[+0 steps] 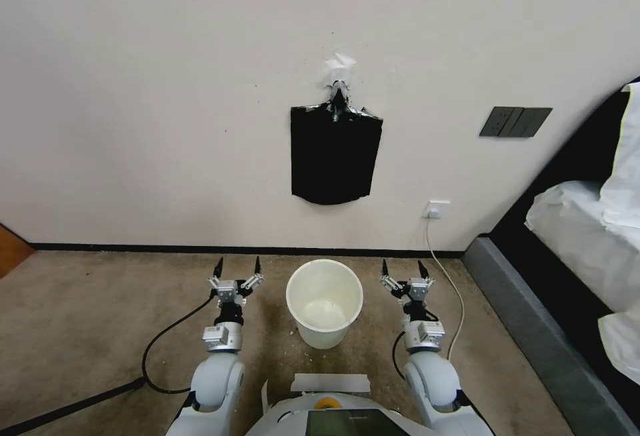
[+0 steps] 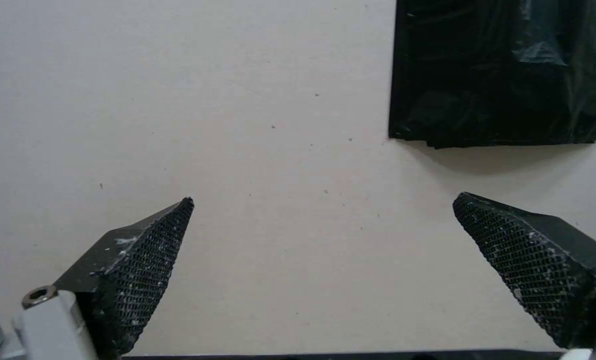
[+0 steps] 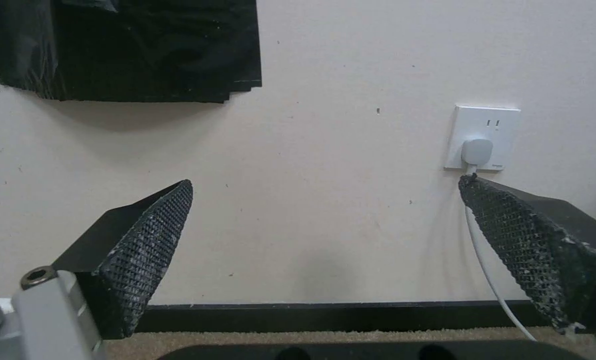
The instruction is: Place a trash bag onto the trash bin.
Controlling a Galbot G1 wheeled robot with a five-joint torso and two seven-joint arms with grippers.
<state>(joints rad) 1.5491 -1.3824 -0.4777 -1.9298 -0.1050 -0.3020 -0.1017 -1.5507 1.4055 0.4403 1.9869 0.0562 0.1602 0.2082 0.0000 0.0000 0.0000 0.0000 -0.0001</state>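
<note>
The cream-white trash bin (image 1: pixel 324 337) stands upright and empty on the carpet, straight ahead of me and close to the wall. My left gripper (image 1: pixel 238 264) (image 2: pixel 324 200) hovers open to the left of the bin. On the bin's other side my right gripper (image 1: pixel 403 266) (image 3: pixel 327 181) is open too, and both point at the wall with nothing between the fingers. A flat stack of black bags (image 1: pixel 333 156) (image 2: pixel 505 75) (image 3: pixel 131 50) hangs from a clip on the wall above the bin. A single loose trash bag is out of view.
A wall socket (image 1: pixel 437 209) (image 3: pixel 483 137) with a white cable (image 1: pixel 448 279) lies right of the bin. A bed with white bedding (image 1: pixel 580 243) and its grey base (image 1: pixel 527 329) fills the right side. A dark switch panel (image 1: pixel 515 121) is on the wall. A black cable (image 1: pixel 167 343) trails on the left.
</note>
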